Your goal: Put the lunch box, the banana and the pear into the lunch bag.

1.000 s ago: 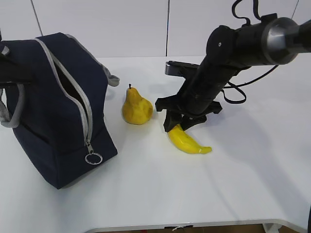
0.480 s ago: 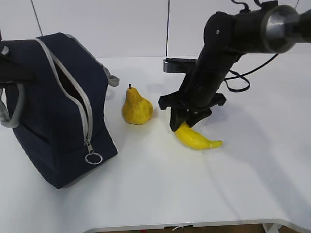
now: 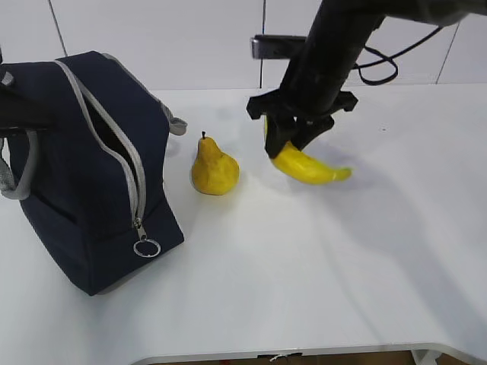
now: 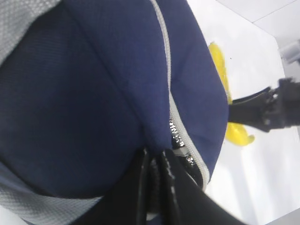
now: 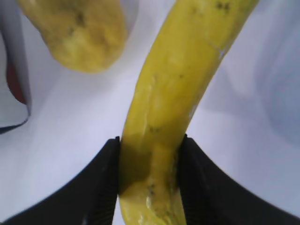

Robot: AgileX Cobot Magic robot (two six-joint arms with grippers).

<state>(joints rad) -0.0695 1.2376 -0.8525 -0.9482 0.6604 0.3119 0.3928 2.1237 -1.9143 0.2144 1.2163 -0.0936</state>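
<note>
Aloft above the worktop (image 3: 319,289), the banana (image 3: 308,167) hangs clamped in the right gripper's (image 3: 283,146) jaws, while the left gripper's (image 4: 157,161) jaws pinch the lunch bag (image 3: 84,167) open.

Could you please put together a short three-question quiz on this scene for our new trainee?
1. True or false: the banana lies flat on the table.
2. Which fruit stands nearer the lunch bag? A) the banana B) the pear
3. Fill in: the left gripper pinches the bag's ____ edge.

Key
1. False: the right gripper holds it around its middle, clear of the table.
2. B: the pear stands upright on the table between bag and banana.
3. Zipper: the fingers are closed on the fabric beside the grey zipper.
</note>
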